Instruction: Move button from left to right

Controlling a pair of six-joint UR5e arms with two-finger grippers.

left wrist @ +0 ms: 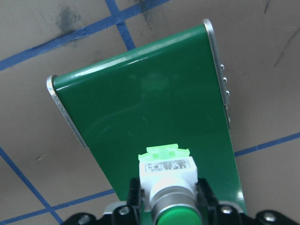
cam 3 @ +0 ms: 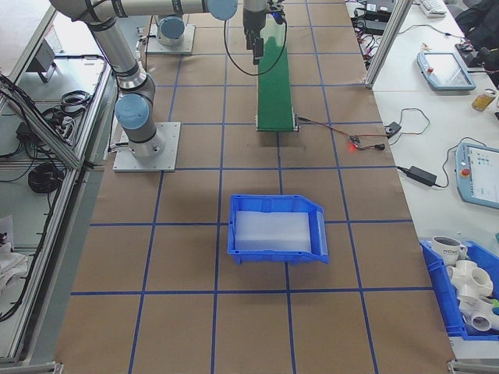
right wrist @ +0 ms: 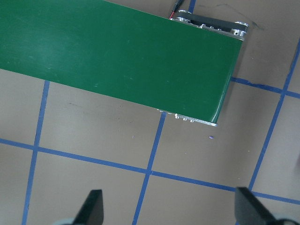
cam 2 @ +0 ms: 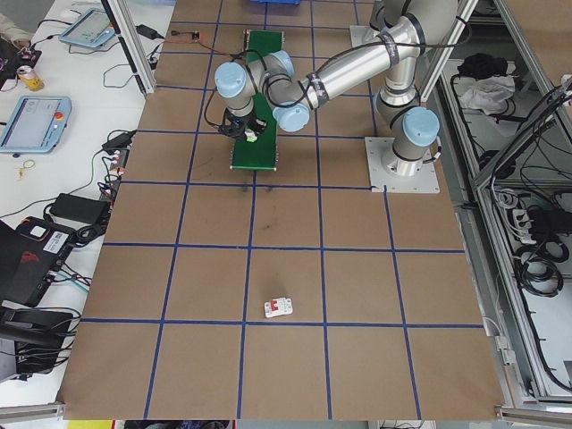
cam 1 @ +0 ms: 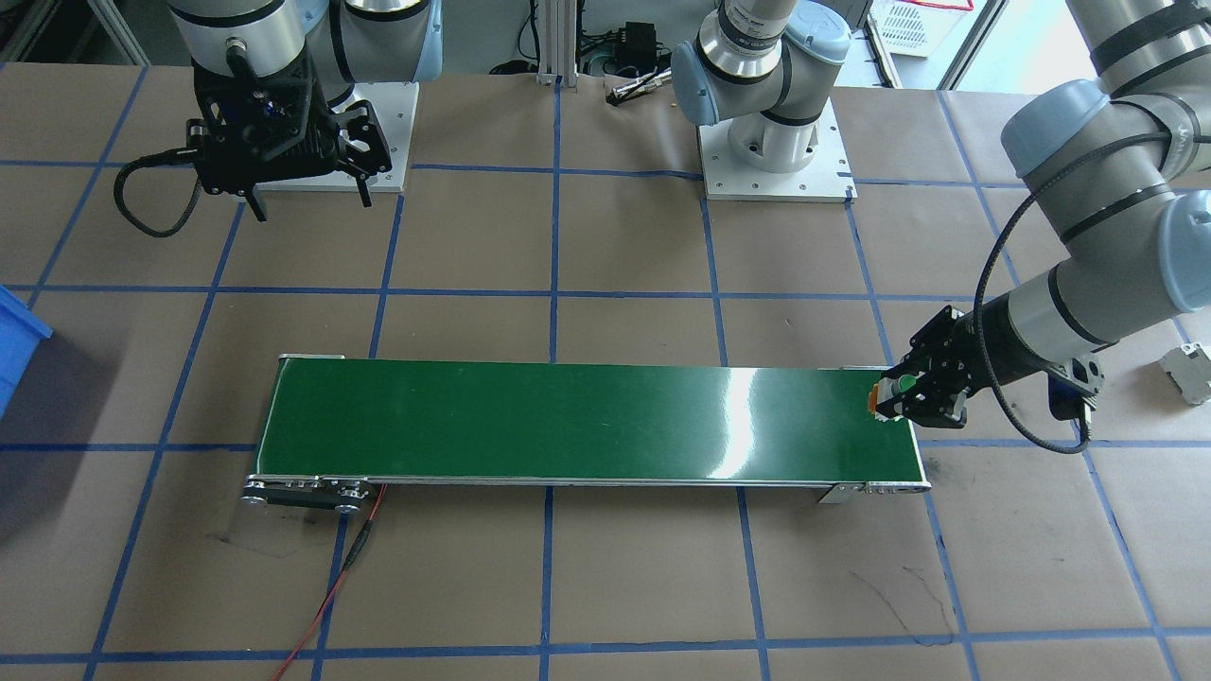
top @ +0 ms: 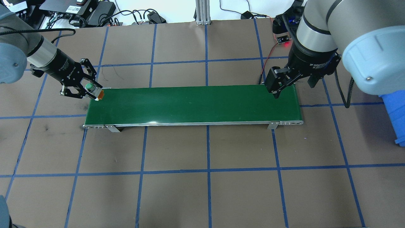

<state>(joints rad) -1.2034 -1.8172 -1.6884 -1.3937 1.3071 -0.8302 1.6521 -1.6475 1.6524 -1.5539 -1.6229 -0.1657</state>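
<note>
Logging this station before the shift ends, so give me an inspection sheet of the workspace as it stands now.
Surface: brown paper-covered table gridded with blue tape.
Job's things: small green-capped push-button on a white body, held over the left end of the long green conveyor belt.
Clutter: small white blocky plastic part; blue plastic bin.
Grippers: left gripper shut on the button; right gripper open, empty, above the belt's right end.
Cables: red wire at the belt's right end.
Surroundings: pendants, cables on side benches.
</note>
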